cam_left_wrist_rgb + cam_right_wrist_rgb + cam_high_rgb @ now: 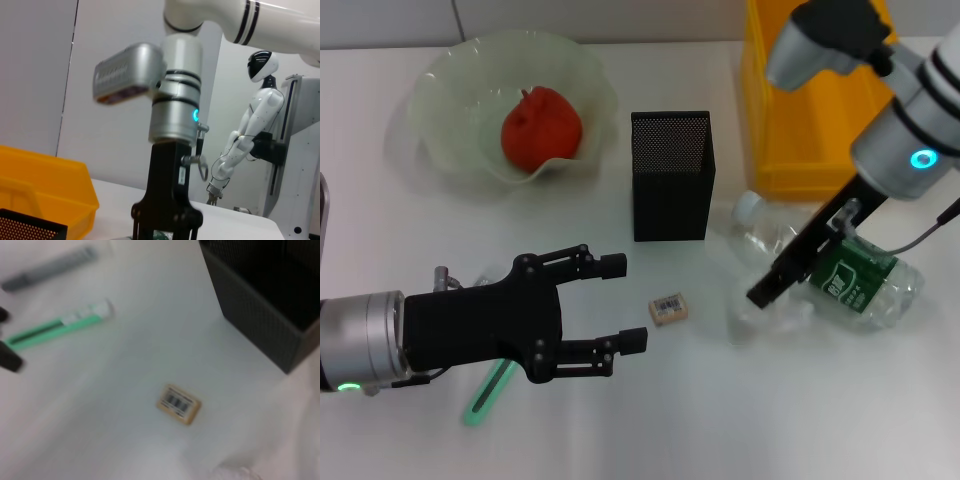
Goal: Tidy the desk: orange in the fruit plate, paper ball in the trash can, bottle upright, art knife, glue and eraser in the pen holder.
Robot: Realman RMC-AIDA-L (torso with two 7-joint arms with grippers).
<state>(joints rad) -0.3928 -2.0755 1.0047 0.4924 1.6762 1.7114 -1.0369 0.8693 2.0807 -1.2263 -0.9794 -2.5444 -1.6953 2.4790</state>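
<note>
The clear bottle with a green label lies on its side at the right. My right gripper is closed on the paper ball, near the bottle's neck end. Left of centre, my left gripper hovers open and empty, its fingertips pointing at the small tan eraser just beyond them. Behind the eraser stands the black mesh pen holder. Under the left hand lie a green stick-shaped tool and a grey one. A red-orange fruit rests in the pale fruit plate. The paper ball is in view.
A yellow bin stands at the back right, behind the bottle and the right arm. The table is white. In the left wrist view, the right arm's gripper shows close by.
</note>
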